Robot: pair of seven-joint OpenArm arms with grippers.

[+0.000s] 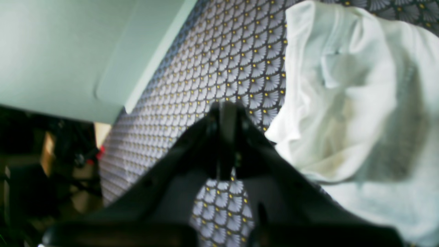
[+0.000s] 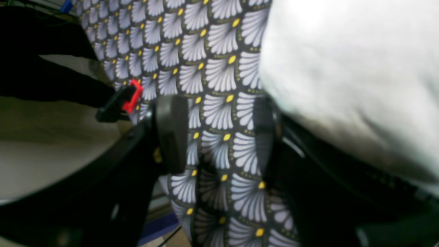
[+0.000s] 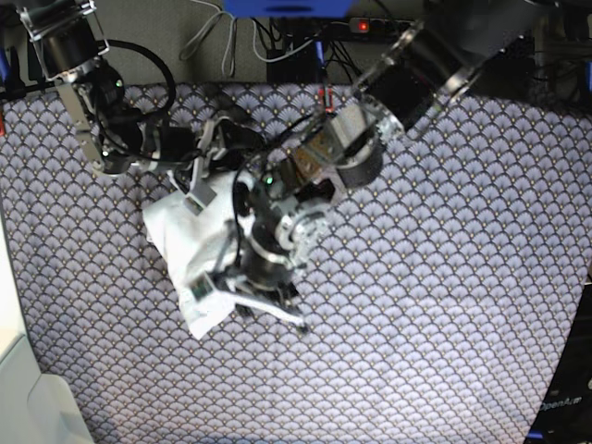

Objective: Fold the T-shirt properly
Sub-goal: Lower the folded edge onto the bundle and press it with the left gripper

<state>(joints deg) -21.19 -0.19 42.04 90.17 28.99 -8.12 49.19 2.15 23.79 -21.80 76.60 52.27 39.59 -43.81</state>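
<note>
T-shirt (image 3: 199, 254) lies bunched on the patterned surface (image 3: 444, 277). The left hand (image 1: 224, 113), clenched on nothing, sits just beside the T-shirt's edge; the right hand (image 2: 219, 133), spread and empty, also borders the T-shirt.

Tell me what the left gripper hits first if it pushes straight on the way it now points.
Probably bare tablecloth. The left gripper, jaws shut and empty, points over patterned cloth, with the T-shirt off to one side, not in line. Depth is unclear, so how soon it touches down cannot be judged.
</note>
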